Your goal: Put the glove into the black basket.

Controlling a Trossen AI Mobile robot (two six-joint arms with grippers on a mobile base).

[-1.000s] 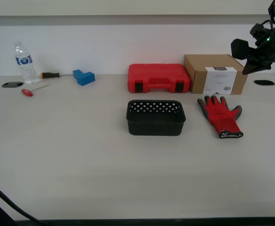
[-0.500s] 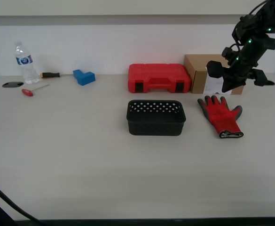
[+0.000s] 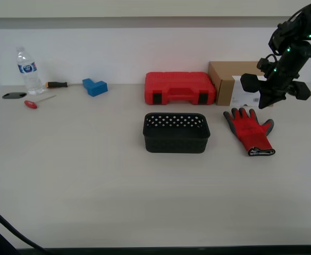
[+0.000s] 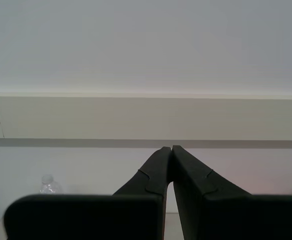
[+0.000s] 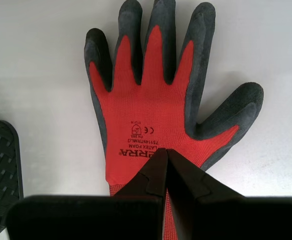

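Flat on the table (image 3: 91, 180), the glove (image 3: 250, 130) lies right of centre in the frame, just right of the black basket (image 3: 176, 133) and apart from it. My first gripper (image 3: 267, 101) hangs above its fingers, jaws pressed together on nothing. My second gripper (image 4: 171, 149) is likewise closed, empty, facing the wall.

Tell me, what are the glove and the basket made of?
The glove looks like red knitted cloth, with a dark grey, rubbery matte coating on its fingers and edges. The basket looks like hard black plastic: its walls are textured and moulded, with rows of holes. I am going by looks only.
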